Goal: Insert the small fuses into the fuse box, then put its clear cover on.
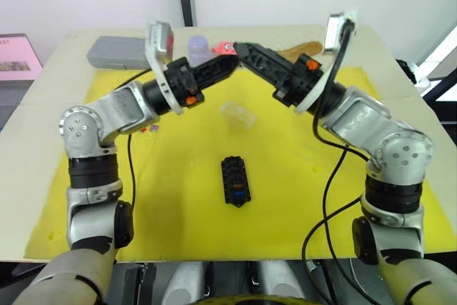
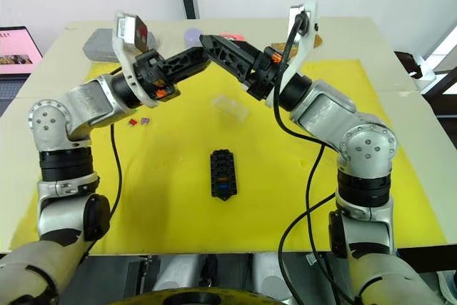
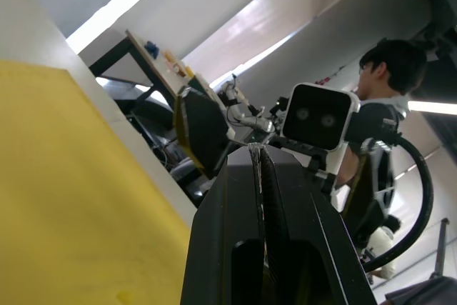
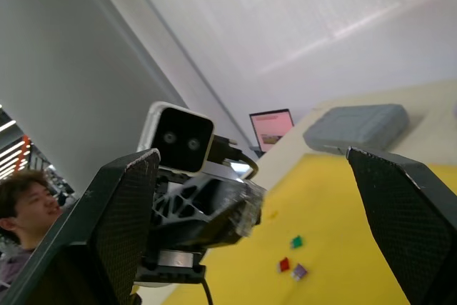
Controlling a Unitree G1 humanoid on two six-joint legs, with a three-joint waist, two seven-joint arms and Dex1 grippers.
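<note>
The fuse box (image 1: 235, 181) is lying flat near the middle of the yellow mat (image 1: 300, 191), its long side running away from the robot, with a few coloured fuses already sitting in its slots. Beyond it, well apart, the clear cover (image 1: 238, 114) is resting on the mat. Off to the robot's left, 3 loose small fuses (image 4: 290, 257) — 1 green, 1 red, 1 purple — are lying close together on the yellow surface, just beside the left forearm.

Above all of this, both arms are reaching up and inward so that the 2 grippers are meeting in the air over the far part of the mat. The left gripper (image 2: 202, 53) is showing its fingers pressed together, with something thin and clear pinched at the tips (image 3: 255, 153); I cannot tell what that is. The right gripper (image 4: 250, 198) is standing with its fingers wide apart, and the tip of the left one is sitting between them.

At the far left corner of the table (image 1: 43, 98) a grey case (image 1: 118, 51) is lying, with a lilac cup (image 1: 198, 48) near it. A person (image 3: 382, 98) is standing off to the side.
</note>
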